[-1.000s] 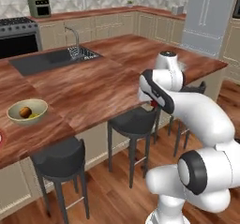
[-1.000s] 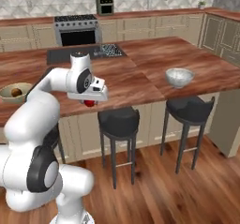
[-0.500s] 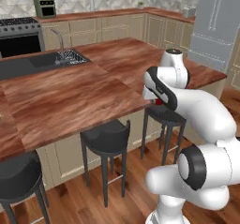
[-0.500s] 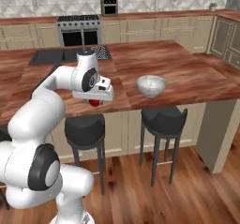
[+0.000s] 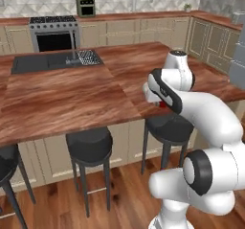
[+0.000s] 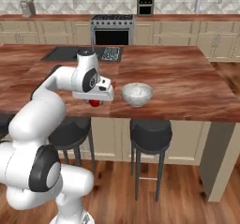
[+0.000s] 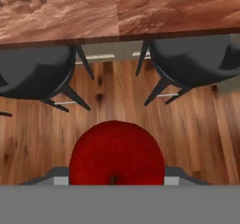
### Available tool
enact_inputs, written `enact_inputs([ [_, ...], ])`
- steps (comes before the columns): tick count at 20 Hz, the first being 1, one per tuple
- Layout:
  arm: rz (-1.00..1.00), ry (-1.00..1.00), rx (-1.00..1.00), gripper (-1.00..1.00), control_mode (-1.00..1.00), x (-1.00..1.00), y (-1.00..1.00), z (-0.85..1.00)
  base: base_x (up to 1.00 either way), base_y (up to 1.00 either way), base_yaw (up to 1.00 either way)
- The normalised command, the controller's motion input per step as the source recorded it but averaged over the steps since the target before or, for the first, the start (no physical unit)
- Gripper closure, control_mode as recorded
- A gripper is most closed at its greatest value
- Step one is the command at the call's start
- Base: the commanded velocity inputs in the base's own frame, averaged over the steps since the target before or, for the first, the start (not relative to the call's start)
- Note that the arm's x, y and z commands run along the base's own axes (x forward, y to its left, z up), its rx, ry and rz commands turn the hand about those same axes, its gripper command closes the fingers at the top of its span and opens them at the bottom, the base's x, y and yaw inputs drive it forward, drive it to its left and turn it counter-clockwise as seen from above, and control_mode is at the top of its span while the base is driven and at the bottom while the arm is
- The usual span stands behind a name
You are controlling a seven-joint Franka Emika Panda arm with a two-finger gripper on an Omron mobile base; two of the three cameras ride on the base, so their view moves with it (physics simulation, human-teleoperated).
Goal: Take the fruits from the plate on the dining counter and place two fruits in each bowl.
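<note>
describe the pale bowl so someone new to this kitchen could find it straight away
Start at the large reddish-brown wood-grain dining counter and go to its near edge above the two black stools. The deep round whitish-grey bowl sits there, just beside the end effector holding a small red round fruit.

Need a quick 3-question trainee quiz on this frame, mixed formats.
1. True or false: the gripper is shut on the red fruit.
2. Multiple choice: in the right base view, the pale bowl sits (a) in the sink, (b) on the dining counter to the right of the gripper, (c) on a stool.
3. Fill in: in the hand view, below the held fruit lie two dark stools and the ____ floor.

Key: 1 true; 2 b; 3 wooden.
</note>
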Motion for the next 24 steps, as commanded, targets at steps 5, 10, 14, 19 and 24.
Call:
enact_inputs([
  [5, 0.0, 0.0, 0.0, 1.0, 1.0, 0.0, 0.0, 0.0, 0.45, -0.73, 0.04],
  [10, 0.0, 0.0, 0.0, 1.0, 1.0, 0.0, 0.0, 0.0, 0.56, -0.28, 0.03],
  [14, 0.0, 0.0, 0.0, 1.0, 1.0, 0.0, 0.0, 0.0, 0.53, -0.28, 0.14],
  [19, 0.0, 0.0, 0.0, 1.0, 1.0, 0.0, 0.0, 0.0, 0.47, -0.32, 0.09],
  [24, 0.0, 0.0, 0.0, 1.0, 1.0, 0.0, 0.0, 0.0, 0.48, -0.39, 0.12],
])
